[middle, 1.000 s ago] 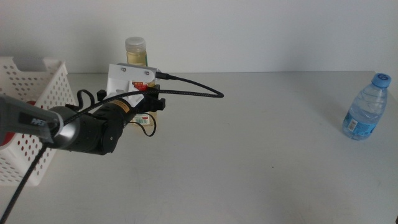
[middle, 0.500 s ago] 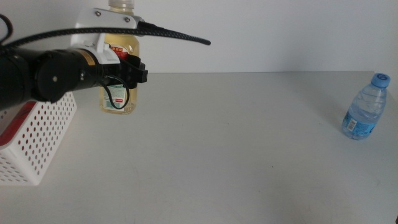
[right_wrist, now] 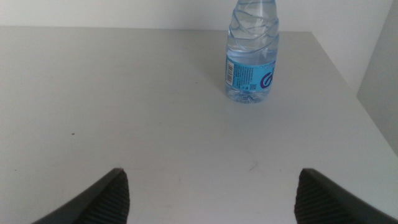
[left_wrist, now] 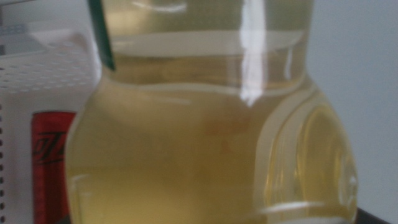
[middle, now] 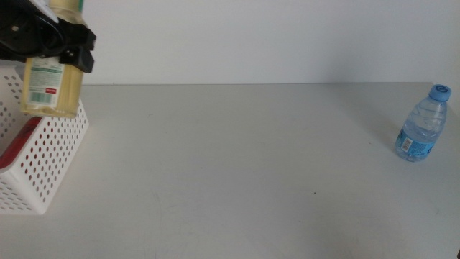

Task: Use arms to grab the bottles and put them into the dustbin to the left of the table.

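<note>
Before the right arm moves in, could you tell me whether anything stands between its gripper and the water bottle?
Nothing visible does. The right gripper is open, and only bare table lies between it and the upright water bottle.

Grey table (middle: 237,165): water bottle (middle: 421,124) upright right; white dustbin (middle: 50,155) left.

Tall bottle (middle: 50,85): yellow liquid, white label with green and red print.
Small bottle (middle: 422,124): clear, blue cap, blue-white label with barcode.
Can (left_wrist: 50,165): red, black script lettering.
Dustbin (middle: 44,155): white, perforated sides in regular dot grid.
Worktop (middle: 251,165): plain light grey, matte.
Left gripper (middle: 68,39): black.
Right gripper (right_wrist: 211,199): dark jaws.
</note>
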